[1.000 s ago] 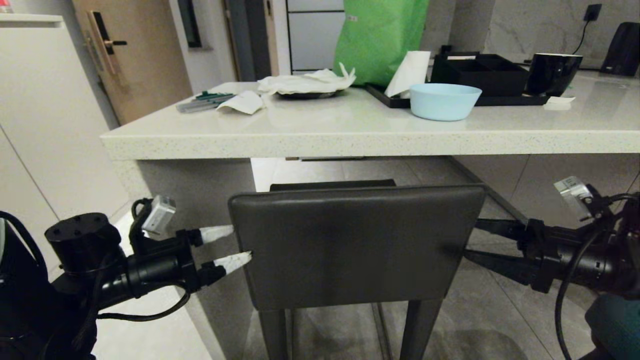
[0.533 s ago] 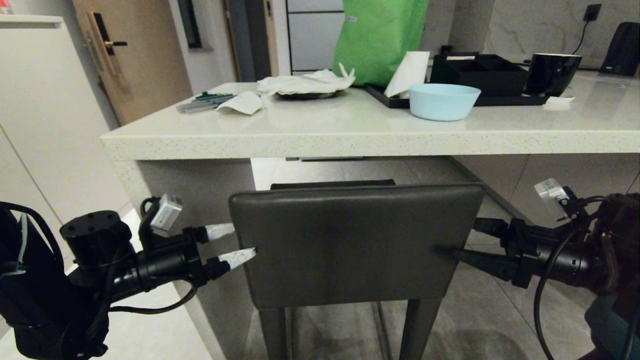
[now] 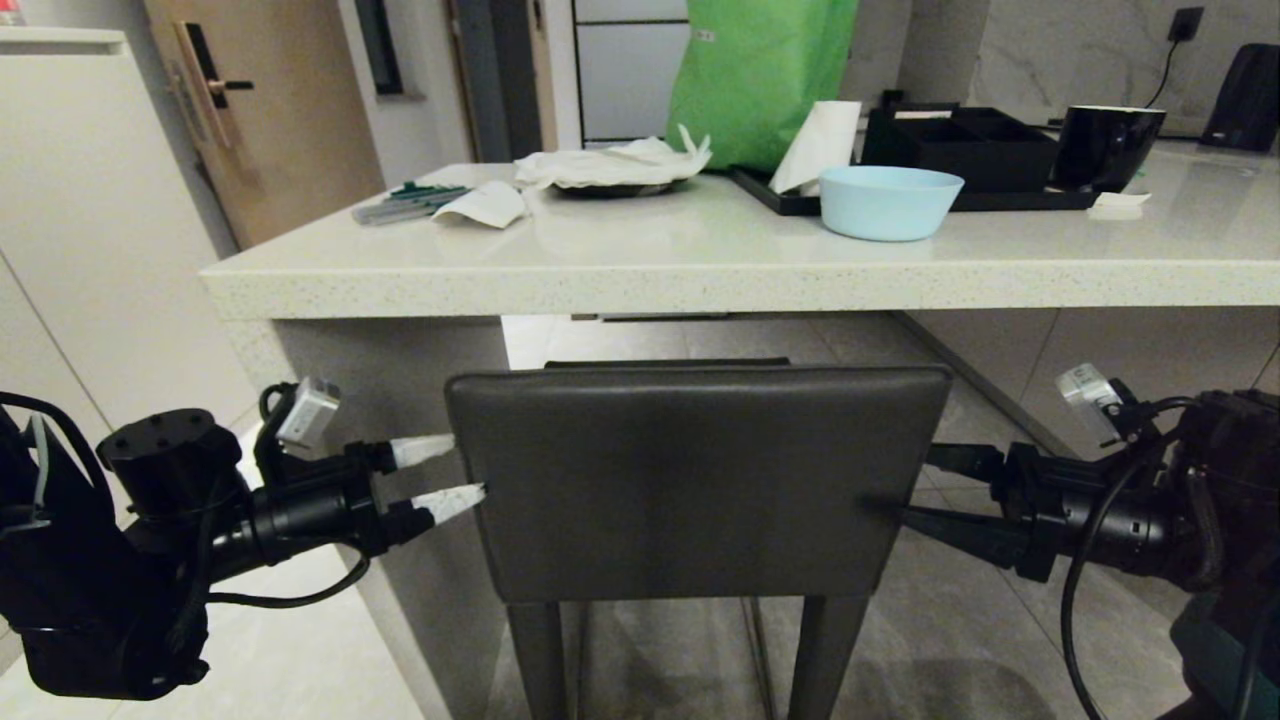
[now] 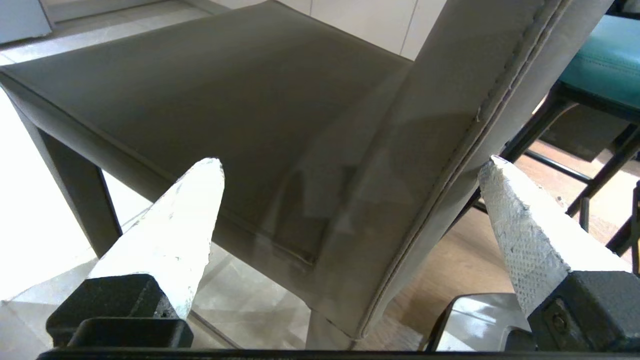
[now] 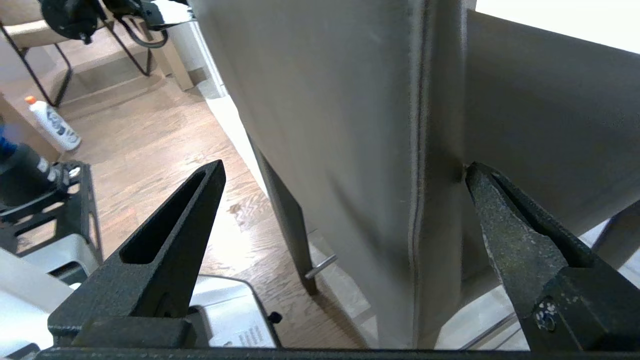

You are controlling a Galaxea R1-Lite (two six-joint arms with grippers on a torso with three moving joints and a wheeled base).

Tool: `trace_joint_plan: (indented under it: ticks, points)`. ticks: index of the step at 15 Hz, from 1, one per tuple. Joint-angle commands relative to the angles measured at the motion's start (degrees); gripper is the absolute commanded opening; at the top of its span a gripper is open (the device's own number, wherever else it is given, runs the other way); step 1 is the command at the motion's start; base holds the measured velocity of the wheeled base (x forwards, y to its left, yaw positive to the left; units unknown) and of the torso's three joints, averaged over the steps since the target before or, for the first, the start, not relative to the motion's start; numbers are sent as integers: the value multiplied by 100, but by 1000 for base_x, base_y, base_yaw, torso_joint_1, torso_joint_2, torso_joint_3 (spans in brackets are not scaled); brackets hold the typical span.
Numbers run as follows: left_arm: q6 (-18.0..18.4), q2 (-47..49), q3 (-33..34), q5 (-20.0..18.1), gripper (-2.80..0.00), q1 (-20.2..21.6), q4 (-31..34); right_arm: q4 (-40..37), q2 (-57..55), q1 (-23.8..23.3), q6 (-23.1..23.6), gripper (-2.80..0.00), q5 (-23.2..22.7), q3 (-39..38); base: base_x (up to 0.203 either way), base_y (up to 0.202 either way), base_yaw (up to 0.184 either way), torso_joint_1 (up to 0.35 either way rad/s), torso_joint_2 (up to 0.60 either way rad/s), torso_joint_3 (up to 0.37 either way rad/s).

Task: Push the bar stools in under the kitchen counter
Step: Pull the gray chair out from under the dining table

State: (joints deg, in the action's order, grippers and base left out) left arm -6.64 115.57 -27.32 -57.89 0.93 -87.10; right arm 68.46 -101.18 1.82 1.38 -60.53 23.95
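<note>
A dark grey leather bar stool (image 3: 690, 480) stands with its rectangular back toward me, its seat partly under the off-white kitchen counter (image 3: 700, 285). My left gripper (image 3: 468, 466) is open, its white fingers (image 4: 170, 235) astride the backrest's left edge (image 4: 440, 165). On the other side my right gripper (image 3: 915, 485) is also open, with black fingers (image 5: 165, 240) astride the backrest's right edge (image 5: 420, 150). One right fingertip lies against the backrest. The teal bar stool (image 4: 605, 60) shows beyond the grey one, off to my right.
The counter's grey support panel (image 3: 400, 420) stands close beside my left gripper. A tall white cabinet (image 3: 90, 250) is at the left. A blue bowl (image 3: 890, 203), a green bag (image 3: 760, 80) and a black tray (image 3: 960, 150) sit on the counter. A bottle (image 5: 52, 122) stands on the floor.
The right gripper has slid in over the backrest's right edge. The stool's back has shifted a little left and toward the counter, and the left gripper has drawn left with it.
</note>
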Motion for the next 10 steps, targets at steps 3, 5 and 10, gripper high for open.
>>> trace_joint_plan:
  ticks: [3, 5, 10]
  points:
    - [-27, 151, -279, -195, 0, 64, -56, 394, -244, 69, -23, 0, -30, -13, 0, 0, 0, 0, 0, 0]
    - [-41, 365, -552, -275, 0, -114, -56, 432, -292, 199, -37, 0, -14, 18, 0, 0, 0, 0, 0, 0]
    - [-377, 679, -1143, -240, 0, -669, -56, 436, -372, 644, -126, 0, 47, 212, 0, 0, 0, 0, 0, 0]
